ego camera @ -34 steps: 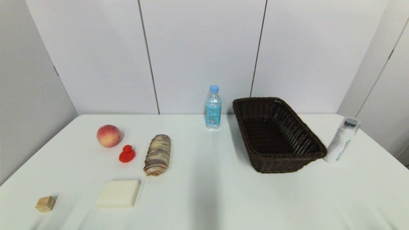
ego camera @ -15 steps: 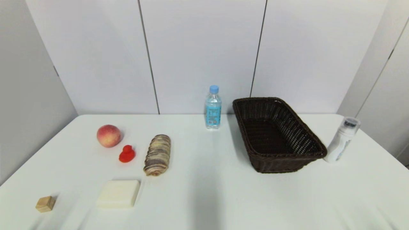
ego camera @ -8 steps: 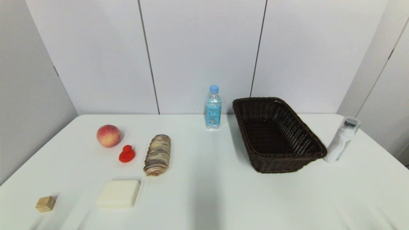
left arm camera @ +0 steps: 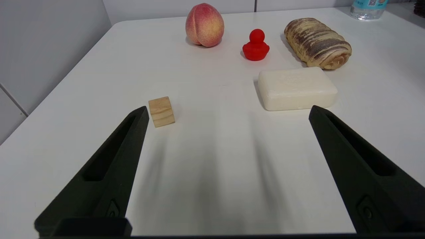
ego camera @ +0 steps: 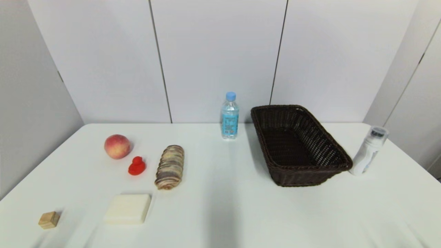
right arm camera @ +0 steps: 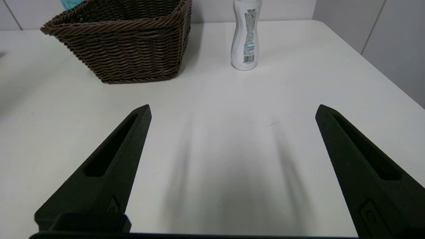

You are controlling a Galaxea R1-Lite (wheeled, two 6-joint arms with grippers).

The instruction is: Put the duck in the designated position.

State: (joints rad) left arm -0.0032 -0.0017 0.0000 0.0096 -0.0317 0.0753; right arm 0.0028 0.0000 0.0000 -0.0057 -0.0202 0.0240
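Observation:
The small red duck [ego camera: 136, 166] stands on the white table [ego camera: 220, 206] at the left, between a peach [ego camera: 117, 146] and a striped bread roll [ego camera: 170, 167]. In the left wrist view the duck [left arm camera: 255, 46] is well ahead of my open left gripper [left arm camera: 227, 111], which hovers low near the table's front edge with nothing between its fingers. My right gripper [right arm camera: 232, 109] is open too, low over bare tabletop in front of the basket [right arm camera: 123, 36]. Neither arm shows in the head view. The designated position is plain white tabletop with no mark to tell it by.
A cream soap bar [ego camera: 127, 208] and a small wooden cube [ego camera: 48, 219] lie in front of the duck. A water bottle [ego camera: 229, 116] stands at the back, the dark wicker basket [ego camera: 298, 146] to its right, and a white bottle [ego camera: 368, 151] beyond that.

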